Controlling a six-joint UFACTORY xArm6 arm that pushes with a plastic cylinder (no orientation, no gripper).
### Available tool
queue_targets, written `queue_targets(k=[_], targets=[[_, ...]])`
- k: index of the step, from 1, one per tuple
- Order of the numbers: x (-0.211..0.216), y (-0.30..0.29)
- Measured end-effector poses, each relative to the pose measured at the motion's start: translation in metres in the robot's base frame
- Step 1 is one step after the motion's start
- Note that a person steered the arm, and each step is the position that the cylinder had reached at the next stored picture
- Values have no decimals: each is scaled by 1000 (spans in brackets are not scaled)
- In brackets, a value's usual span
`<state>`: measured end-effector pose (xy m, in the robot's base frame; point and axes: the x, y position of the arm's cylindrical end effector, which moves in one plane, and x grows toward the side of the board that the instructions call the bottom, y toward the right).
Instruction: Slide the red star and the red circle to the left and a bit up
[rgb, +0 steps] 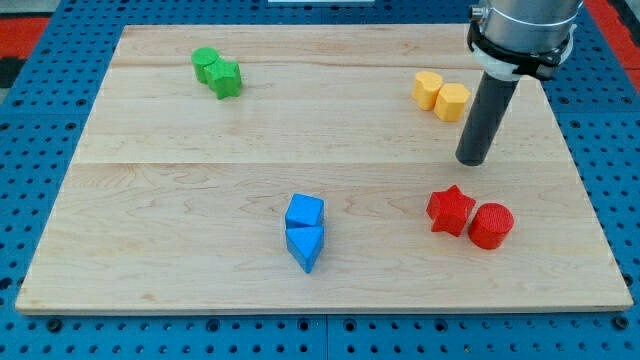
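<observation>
Tool: plain dark rod, no jaws, so nothing to open or close and nothing held. My tip (474, 160) sits on the worktop (200, 200) in the right part of the view, touching no block.

Landmark for all positions: the red star (450, 211).

- My tip: above the red star toward the view's top, slightly to its right, with a clear gap of bare wood between them.
- Red circle (491, 225): just to the right of the red star and a touch lower, the two touching or nearly so; cannot tell which. Both lie in the lower right part of the worktop.
- Two yellow blocks (440, 95): well above the red star, side by side and touching; exact shapes not clear. They lie just to the left of the rod's shaft, higher than my tip.
- Blue cube (304, 212) and blue wedge-shaped block (306, 246): well to the left of the red star, at about its height, the cube directly above the wedge, touching.
- Two green blocks (217, 72): far to the upper left of the red star, pressed together; one looks round, the other star-like.
</observation>
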<state>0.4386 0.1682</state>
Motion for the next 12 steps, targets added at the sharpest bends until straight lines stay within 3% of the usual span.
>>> queue_targets(k=[1, 3, 4, 12], targets=[[8, 14], [81, 106], [102, 106], [102, 134]])
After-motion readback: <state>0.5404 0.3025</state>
